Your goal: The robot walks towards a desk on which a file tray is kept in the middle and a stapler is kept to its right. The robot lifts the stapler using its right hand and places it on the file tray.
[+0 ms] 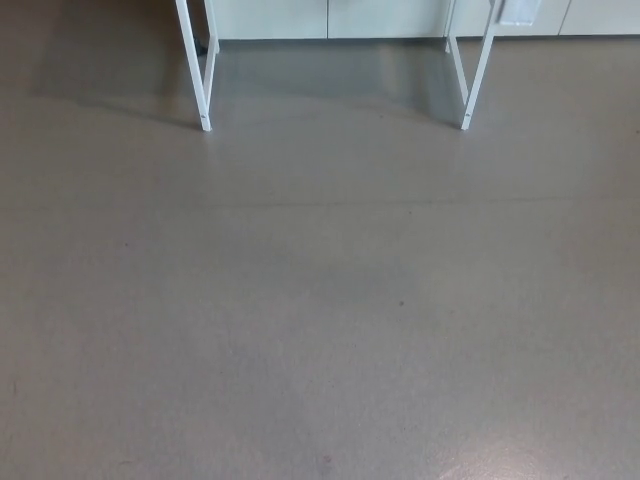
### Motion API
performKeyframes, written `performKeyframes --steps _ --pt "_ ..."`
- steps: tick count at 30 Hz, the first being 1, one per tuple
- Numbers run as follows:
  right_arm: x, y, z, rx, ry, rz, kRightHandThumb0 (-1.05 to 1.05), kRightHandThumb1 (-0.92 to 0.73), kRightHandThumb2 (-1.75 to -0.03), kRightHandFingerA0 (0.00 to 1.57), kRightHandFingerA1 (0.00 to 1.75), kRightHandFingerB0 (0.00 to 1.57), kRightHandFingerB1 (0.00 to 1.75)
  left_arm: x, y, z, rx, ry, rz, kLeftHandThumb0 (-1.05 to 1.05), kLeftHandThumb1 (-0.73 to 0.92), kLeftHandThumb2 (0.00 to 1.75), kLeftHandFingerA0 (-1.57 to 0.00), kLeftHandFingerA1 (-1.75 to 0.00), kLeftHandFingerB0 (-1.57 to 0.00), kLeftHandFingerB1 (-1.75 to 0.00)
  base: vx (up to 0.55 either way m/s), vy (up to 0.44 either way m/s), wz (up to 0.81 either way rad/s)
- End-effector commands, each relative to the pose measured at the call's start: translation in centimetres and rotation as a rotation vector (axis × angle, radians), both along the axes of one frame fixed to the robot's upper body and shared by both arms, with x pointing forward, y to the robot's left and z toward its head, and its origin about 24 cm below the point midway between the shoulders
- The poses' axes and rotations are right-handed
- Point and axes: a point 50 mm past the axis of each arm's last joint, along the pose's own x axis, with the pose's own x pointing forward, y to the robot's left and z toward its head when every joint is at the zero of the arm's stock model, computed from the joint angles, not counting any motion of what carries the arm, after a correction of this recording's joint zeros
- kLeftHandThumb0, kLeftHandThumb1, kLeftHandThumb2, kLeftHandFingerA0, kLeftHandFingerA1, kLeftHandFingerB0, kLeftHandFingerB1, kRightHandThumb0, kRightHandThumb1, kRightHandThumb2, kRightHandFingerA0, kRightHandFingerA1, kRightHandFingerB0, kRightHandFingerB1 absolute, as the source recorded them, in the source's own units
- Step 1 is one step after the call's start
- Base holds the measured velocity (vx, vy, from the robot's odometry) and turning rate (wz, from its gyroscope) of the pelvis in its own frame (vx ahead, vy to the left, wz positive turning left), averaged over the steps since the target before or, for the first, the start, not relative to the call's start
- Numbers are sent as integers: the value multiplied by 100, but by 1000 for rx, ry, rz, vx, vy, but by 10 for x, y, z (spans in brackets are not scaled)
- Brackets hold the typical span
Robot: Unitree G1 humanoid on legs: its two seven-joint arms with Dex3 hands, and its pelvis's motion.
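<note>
Approach step. Grey floor (320,320) ahead; left desk leg (204,90) and right desk leg (470,85) stand at its far edge. Best to walk straight, centred between the legs, halting short so the tabletop comes into view. No stapler or file tray in frame, presumably above; looks unknown. Neither left hand nor right hand shows: spread or closed, cannot tell.
</note>
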Motion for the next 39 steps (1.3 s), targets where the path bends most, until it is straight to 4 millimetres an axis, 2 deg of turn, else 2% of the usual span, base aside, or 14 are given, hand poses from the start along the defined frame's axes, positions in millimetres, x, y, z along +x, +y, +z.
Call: performKeyframes --steps 1,9,10,12,13,14,15,20,22,23,24,32,36,39 --pt "2 -6 5 -18 35 21 -57 -67 -60 4 29 5 25 2 5 5 28 3 -31 -77 40 124 -6 -76 0 -69 0 0 0" --pt "4 -6 6 -7 42 8 -50 -66 -60 6 31 4 25 2 4 5 34 7 -55 -96 43 120 -25 -86 -19 -78 0 0 0" --pt "3 -5 6 9 15 -8 -31 -54 -103 0 49 0 50 2 5 5 19 -17 -2 -102 42 122 -29 -91 -22 -79 0 0 0" --pt "2 -5 5 3 20 -10 -32 -53 -102 0 49 0 50 3 5 5 25 -17 19 -105 44 123 -27 -90 -19 -75 0 0 0" --pt "3 -5 6 4 19 -10 -49 -64 -62 22 35 8 20 2 4 5 18 -26 18 -101 43 122 -28 -90 -18 -74 0 0 0" --pt "3 -5 6 8 18 -9 -31 -53 -103 0 49 0 50 2 4 5 26 -17 -2 -105 45 122 -30 -90 -21 -78 0 0 0" --pt "3 -5 6 4 20 -5 -49 -64 -62 14 34 8 20 2 4 5 28 -12 -7 -105 47 124 -24 -87 -17 -72 0 0 0" --pt "3 -5 6 -14 38 9 -51 -46 -85 0 35 2 31 1 5 5 30 3 -37 -105 49 126 -24 -87 -12 -77 0 0 0" --pt "3 -6 5 -7 40 -3 -52 -65 -60 10 31 6 25 1 4 4 23 -9 -7 -105 48 125 -26 -89 -12 -77 0 0 0" --pt "3 -6 5 5 30 -6 -49 -44 -85 1 46 0 34 1 4 4 32 0 -17 -69 35 118 -15 -77 0 -67 0 0 0" --pt "3 -7 6 13 46 -5 -53 -66 -60 12 33 4 25 1 4 4 37 6 -38 -69 37 120 -16 -77 0 -67 0 0 0" --pt "2 -7 7 21 43 3 -52 -65 -62 8 28 9 22 1 4 4 23 -5 -38 -66 35 118 -19 -77 0 -66 0 0 0" --pt "2 -6 6 17 45 -18 -52 -47 -86 1 34 1 34 3 4 5 25 -3 -38 -99 51 104 -41 -116 -17 -96 0 0 0" --pt "0 -7 7 7 59 16 -57 -66 -60 4 30 8 26 2 4 4 22 -4 -14 -67 35 118 -25 -79 0 -66 0 0 0"
